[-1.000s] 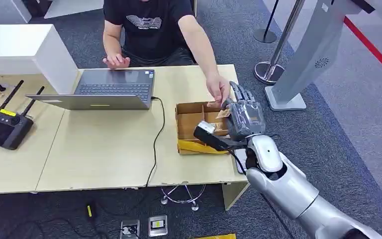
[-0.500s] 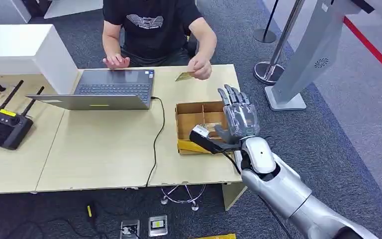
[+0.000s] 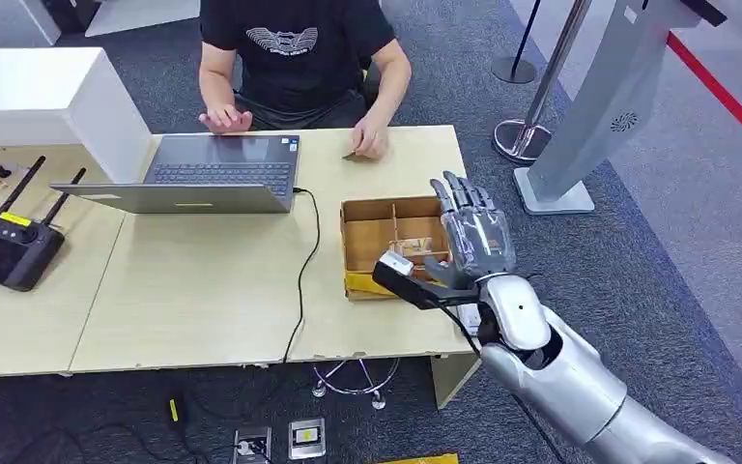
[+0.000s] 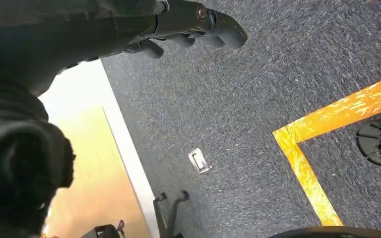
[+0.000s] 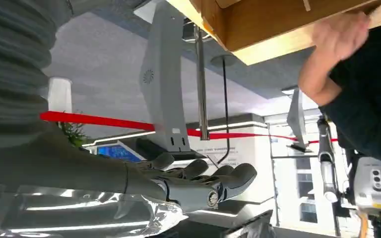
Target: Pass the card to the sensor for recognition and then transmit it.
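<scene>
So the table [image 3: 203,290] has a laptop [image 3: 217,174] and a partitioned cardboard box [image 3: 386,242] on it, with a person [image 3: 295,53] sitting behind. The robot's right hand [image 3: 473,232] hovers over the box, fingers spread, holding nothing. Left hand [image 4: 188,22] hangs over the carpet; it's open and empty. The card [image 3: 353,155] sits in the person's fingers, tilted up off the table. Looks thin, stiff and slick, so I'd pinch it by the edges.

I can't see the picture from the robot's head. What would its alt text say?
A robot's right hand hangs open over a cardboard box on a wooden table. Across it, a person's hand holds a card beside a laptop.
</scene>
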`<action>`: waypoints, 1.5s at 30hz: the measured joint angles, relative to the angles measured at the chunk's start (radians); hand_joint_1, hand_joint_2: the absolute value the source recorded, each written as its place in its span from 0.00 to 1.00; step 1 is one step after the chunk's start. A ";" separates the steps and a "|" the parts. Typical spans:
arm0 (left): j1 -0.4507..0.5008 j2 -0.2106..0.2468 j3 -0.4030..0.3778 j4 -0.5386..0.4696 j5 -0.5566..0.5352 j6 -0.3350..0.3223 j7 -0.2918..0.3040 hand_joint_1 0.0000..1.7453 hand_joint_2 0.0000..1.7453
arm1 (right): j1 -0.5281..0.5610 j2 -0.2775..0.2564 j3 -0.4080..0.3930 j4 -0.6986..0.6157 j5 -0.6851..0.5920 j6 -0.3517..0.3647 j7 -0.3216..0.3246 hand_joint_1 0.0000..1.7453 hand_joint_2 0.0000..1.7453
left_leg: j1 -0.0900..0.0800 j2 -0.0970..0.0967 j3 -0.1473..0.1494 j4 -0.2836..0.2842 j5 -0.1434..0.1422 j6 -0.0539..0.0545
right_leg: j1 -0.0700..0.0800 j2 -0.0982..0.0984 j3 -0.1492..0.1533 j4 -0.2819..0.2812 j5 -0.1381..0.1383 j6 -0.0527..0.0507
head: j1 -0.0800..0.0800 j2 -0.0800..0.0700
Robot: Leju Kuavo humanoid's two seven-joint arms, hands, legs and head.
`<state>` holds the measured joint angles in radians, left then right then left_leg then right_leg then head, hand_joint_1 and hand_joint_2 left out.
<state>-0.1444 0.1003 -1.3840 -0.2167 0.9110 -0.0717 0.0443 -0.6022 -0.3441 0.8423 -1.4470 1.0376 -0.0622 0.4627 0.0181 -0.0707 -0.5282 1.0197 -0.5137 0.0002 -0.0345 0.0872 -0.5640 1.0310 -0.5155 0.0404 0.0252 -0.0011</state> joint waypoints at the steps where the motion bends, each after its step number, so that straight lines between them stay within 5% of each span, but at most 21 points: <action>1: 0.000 0.000 0.000 0.000 0.000 0.000 -0.001 0.00 0.00 | 0.005 -0.007 0.000 -0.018 0.000 0.003 0.000 0.00 1.00 | 0.000 0.000 0.000 0.000 0.000 0.000 | 0.000 0.000 0.000 0.000 0.000 0.000 | 0.000 0.000; 17: 0.000 0.000 0.000 0.000 -0.002 0.000 -0.010 0.00 0.00 | 0.041 -0.025 0.019 -0.072 -0.029 -0.031 -0.006 0.00 1.00 | 0.000 0.000 0.000 0.000 0.000 0.000 | 0.000 0.000 0.000 0.000 0.000 0.000 | 0.000 0.000; 24: -0.001 -0.001 0.003 0.000 0.016 0.000 -0.013 0.00 0.00 | 0.040 -0.009 0.087 0.029 -0.034 -0.099 -0.023 0.00 1.00 | 0.000 -0.001 -0.001 0.000 0.000 0.000 | 0.000 0.000 0.000 0.000 0.000 0.000 | 0.000 0.000; 45: -0.001 -0.001 0.013 0.000 0.003 0.000 -0.042 0.00 0.00 | 0.008 0.032 0.130 0.214 -0.057 -0.152 -0.020 0.00 1.00 | 0.000 0.000 -0.001 0.000 0.000 0.000 | 0.000 0.000 0.000 0.000 0.000 0.000 | 0.000 0.000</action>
<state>-0.1454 0.0992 -1.3710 -0.2167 0.9144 -0.0717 0.0023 -0.5944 -0.3117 0.9720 -1.2325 0.9808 -0.2140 0.4429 0.0182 -0.0711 -0.5290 1.0197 -0.5136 0.0001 -0.0345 0.0868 -0.5637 1.0313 -0.5155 0.0403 0.0252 -0.0011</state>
